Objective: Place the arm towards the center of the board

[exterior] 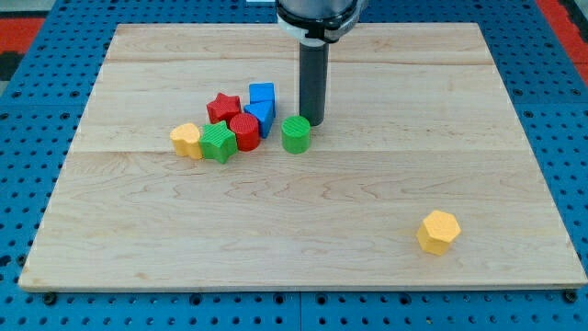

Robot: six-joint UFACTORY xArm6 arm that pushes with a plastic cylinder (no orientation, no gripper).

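Yellow hexagonal block (438,231) nearest; my tip (313,124) on upright rod, just behind green cylinder (296,134); no pincer visible.

I see a pale wooden board (303,202) with a smooth, matt, grained surface. The blocks, such as the green cylinder (296,134) and the yellow hexagon (438,231), look like ridged matt plastic. My rod (312,83) is dark and matt.
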